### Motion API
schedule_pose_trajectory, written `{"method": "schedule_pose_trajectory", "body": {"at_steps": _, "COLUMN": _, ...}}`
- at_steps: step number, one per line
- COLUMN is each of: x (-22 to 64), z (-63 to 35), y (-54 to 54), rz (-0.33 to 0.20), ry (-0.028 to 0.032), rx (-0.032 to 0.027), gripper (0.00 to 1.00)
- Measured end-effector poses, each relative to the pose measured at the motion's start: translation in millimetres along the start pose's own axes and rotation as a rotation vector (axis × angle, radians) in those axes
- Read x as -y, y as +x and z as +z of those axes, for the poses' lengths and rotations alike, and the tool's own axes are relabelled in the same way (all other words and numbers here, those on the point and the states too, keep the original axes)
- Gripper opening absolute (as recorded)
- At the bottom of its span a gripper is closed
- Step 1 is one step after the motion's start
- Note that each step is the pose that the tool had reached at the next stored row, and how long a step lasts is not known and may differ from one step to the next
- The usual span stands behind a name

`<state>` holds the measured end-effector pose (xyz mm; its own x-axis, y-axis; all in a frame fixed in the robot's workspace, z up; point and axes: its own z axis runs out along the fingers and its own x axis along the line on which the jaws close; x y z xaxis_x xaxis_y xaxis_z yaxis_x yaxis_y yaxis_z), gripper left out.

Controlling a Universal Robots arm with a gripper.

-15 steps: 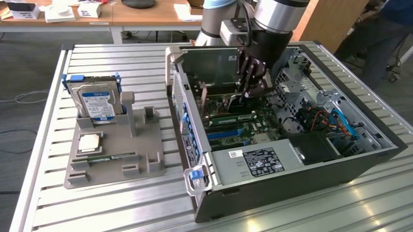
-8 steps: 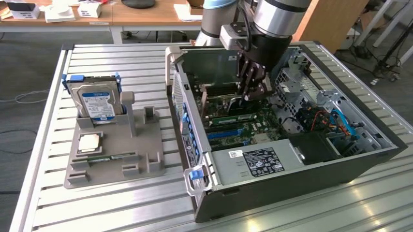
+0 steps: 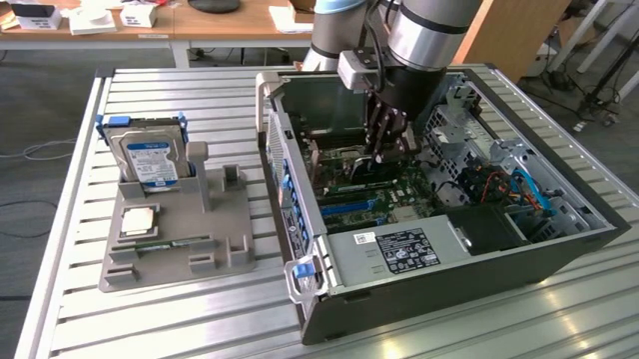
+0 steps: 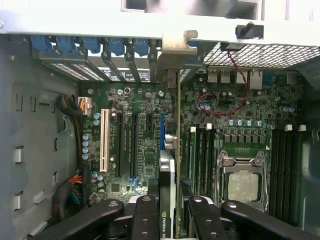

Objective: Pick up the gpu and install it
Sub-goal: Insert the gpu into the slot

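Black metal gripper (image 4: 170, 205) clamped on thin dark gpu card (image 4: 168, 167) with silvery bracket, edge-on over green motherboard (image 4: 240, 107) inside open grey computer case (image 3: 420, 284).

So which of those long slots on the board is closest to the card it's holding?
The blue slot, right beside the gpu in the gripper. The black slots and the white slot lie farther off.

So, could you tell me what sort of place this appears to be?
Probably a robotics lab or workshop: the gripper holds the gpu inside an open computer case on a slatted metal table, with wooden desks behind.
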<state>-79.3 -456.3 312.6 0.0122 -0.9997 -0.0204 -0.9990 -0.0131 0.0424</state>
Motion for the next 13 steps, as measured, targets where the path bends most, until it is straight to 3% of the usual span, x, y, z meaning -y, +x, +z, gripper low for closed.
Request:
{"method": "schedule_pose_trajectory", "body": {"at_steps": 9, "x": 0.2, "z": 13.4, "y": 1.0, "rz": 0.000, "ry": 0.0000, "rx": 0.0002, "gripper": 0.27}}
{"method": "schedule_pose_trajectory", "body": {"at_steps": 13, "x": 0.3, "z": 14.8, "y": 1.2, "rz": 0.000, "ry": -0.0001, "rx": -0.0001, "gripper": 0.27}}
